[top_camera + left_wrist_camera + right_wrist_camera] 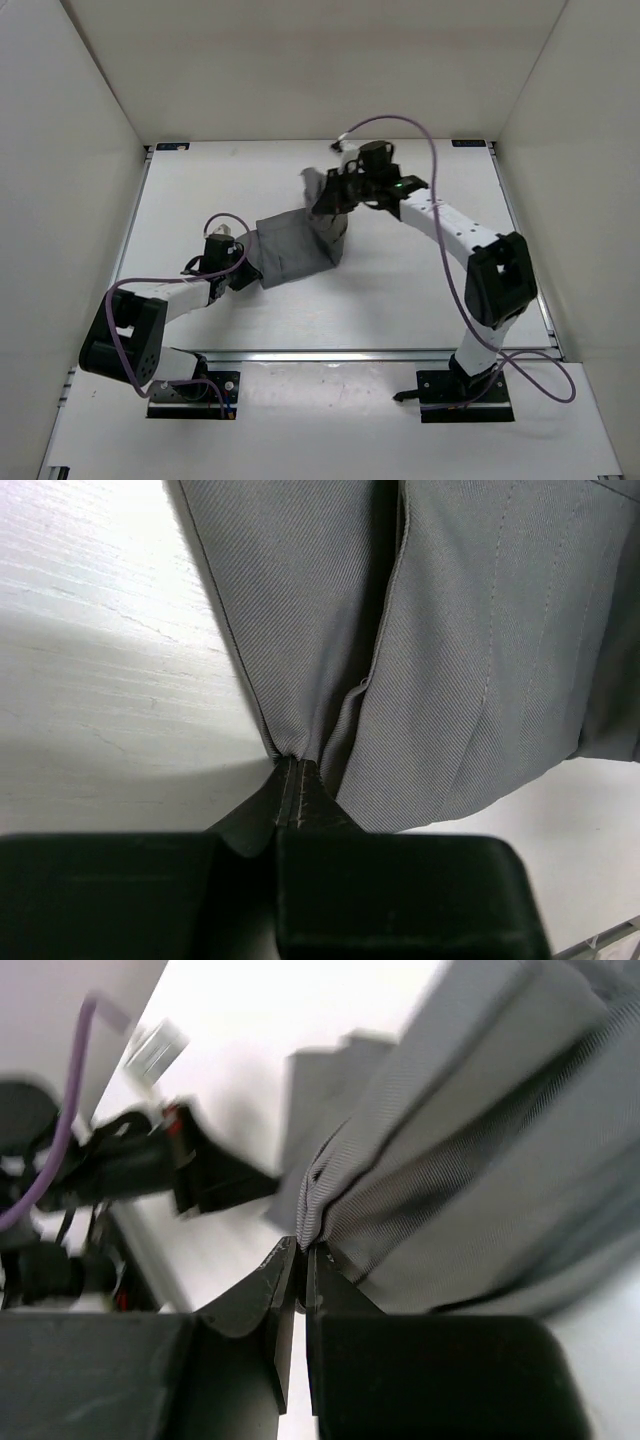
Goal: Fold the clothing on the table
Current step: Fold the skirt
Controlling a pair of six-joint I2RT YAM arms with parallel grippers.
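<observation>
The clothing (pixel 292 246), a dark grey pleated garment, lies bunched across the middle of the white table (pixel 400 290). My left gripper (pixel 243 272) is shut on its near-left edge; in the left wrist view the jaws pinch the cloth (pixel 440 650) at the left gripper (pixel 295 770). At the far end my right gripper (pixel 330 200) is shut on another edge and holds it lifted. The right wrist view shows a fold of the clothing (pixel 480 1160) hanging from the right gripper (pixel 303 1252).
White walls (pixel 60 140) stand on three sides of the table. A metal rail (pixel 330 353) runs along the near edge, with both arm bases on its near side. Purple cables (pixel 440 220) loop off both arms above the surface.
</observation>
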